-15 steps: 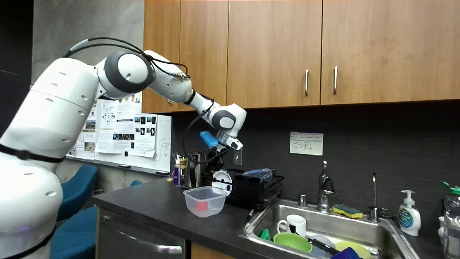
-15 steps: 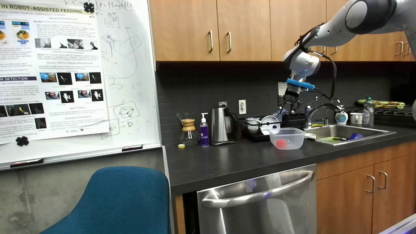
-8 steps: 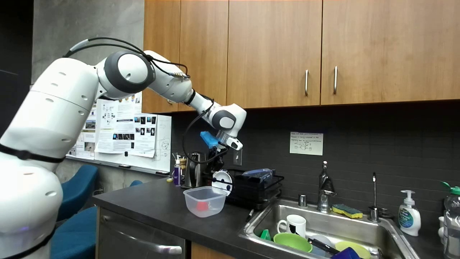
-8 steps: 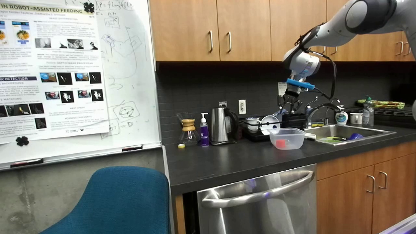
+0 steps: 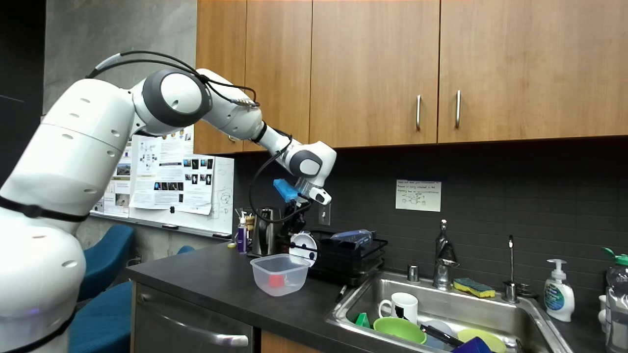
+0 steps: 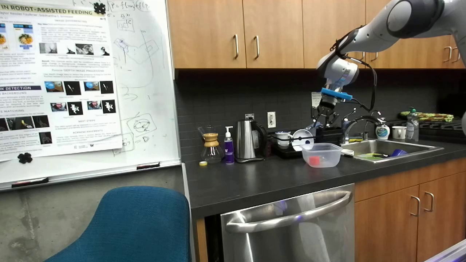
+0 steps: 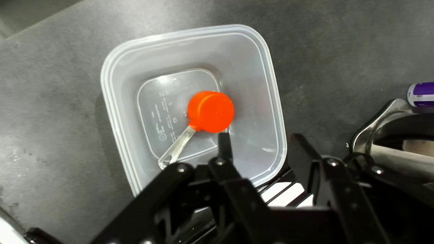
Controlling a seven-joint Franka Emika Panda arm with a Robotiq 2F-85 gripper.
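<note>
I have the gripper [image 7: 261,142], fingers half open, near the clear container [image 7: 251,78] that sits, orange measuring cup [image 7: 216,112] inside, between the counter's front edge [image 6: 273,196] and dish rack [image 5: 338,257].

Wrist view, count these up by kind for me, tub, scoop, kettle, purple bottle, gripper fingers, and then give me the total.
Tub: 1
Scoop: 1
Kettle: 1
Purple bottle: 1
Gripper fingers: 2
Total: 6
</note>
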